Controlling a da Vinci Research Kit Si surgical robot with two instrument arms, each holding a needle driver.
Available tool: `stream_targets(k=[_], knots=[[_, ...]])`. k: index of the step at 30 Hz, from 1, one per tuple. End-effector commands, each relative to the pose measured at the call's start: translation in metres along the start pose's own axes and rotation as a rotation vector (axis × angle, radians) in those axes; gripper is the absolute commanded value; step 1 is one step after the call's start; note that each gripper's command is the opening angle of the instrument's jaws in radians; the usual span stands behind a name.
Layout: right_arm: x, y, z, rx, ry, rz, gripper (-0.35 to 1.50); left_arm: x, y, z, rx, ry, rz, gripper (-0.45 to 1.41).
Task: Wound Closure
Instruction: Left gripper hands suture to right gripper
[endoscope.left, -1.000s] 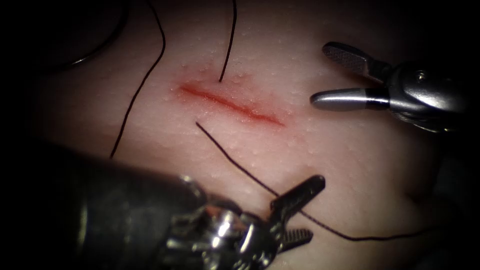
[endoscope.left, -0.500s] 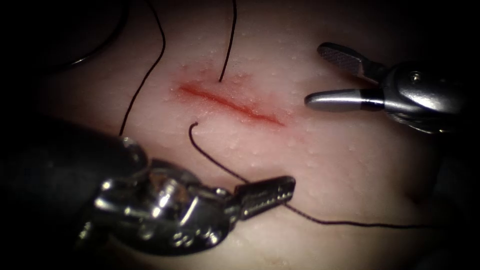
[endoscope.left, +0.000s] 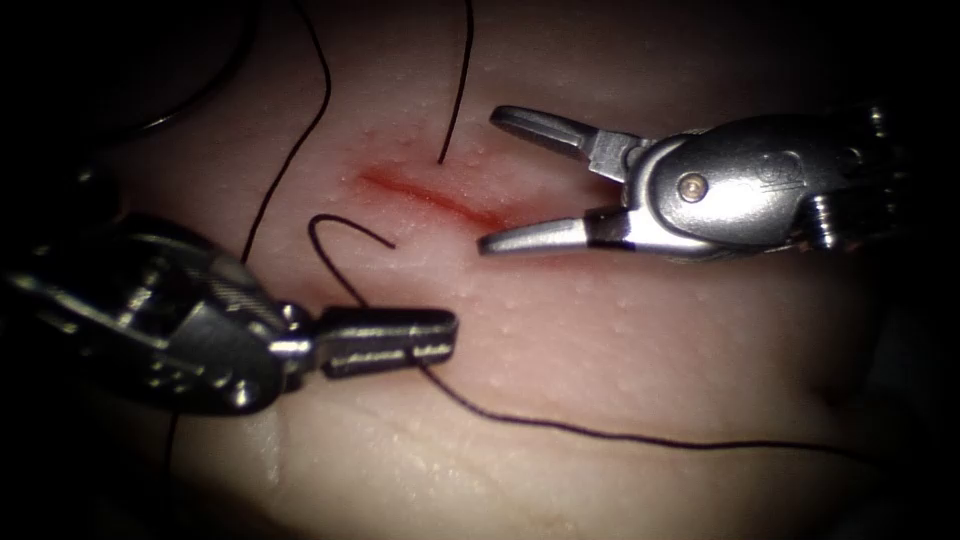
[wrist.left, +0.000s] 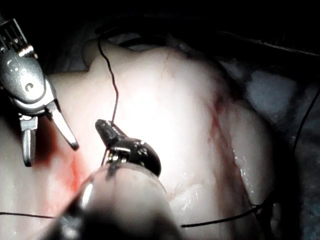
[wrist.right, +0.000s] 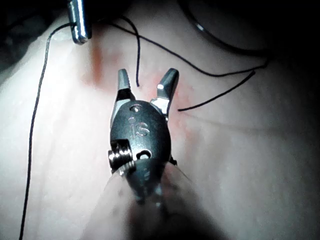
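Note:
The red cut (endoscope.left: 430, 197) runs slantwise across the pale tissue (endoscope.left: 620, 340). My left tool (endoscope.left: 445, 335) lies below the cut, its jaws shut on the dark thread (endoscope.left: 560, 428) a short way from where it comes out of the tissue. From the jaws the thread loops up and back down into the tissue just below the cut, and the long strand trails off right. My right tool (endoscope.left: 490, 180) hangs over the cut's right end with open jaws holding nothing. A second strand (endoscope.left: 455, 100) enters the tissue just above the cut. A dim curved needle (endoscope.left: 185, 115) lies far left, held by neither tool. In the wrist views I see the left jaws (wrist.left: 107, 131) on thread and the right jaws (wrist.right: 147, 82) spread.
Another loop of thread (endoscope.left: 290, 150) runs down the tissue left of the cut. Red fluid (endoscope.left: 400, 165) stains the skin around the cut. The tissue's edge falls away at the right (endoscope.left: 850, 390).
The left jaws shut on the thread and moved up and left with it, bending the short stretch between jaws and tissue into a loop. The right tool moved left over the cut's right end, still open.

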Motion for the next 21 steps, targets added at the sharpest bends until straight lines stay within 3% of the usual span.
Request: stream_targets(k=[1, 10, 21], knots=[[0.0, -0.0003, 0.0018, 0.008, 0.015, -0.036, 1.16, 0.0002, 0.001, 0.0007, -0.02, 0.016, 0.003, -0.45], [0.0001, -0.0012, 0.0044, 0.017, 0.061, -0.23, 1.16, 0.0001, 0.0009, 0.0002, -0.054, 0.065, -0.014, -0.45], [0.0007, -0.0027, 0.005, 0.041, 0.14, -0.313, 1.08, -0.0005, 0.0, -0.0001, -0.059, 0.08, -0.057, -0.45]])
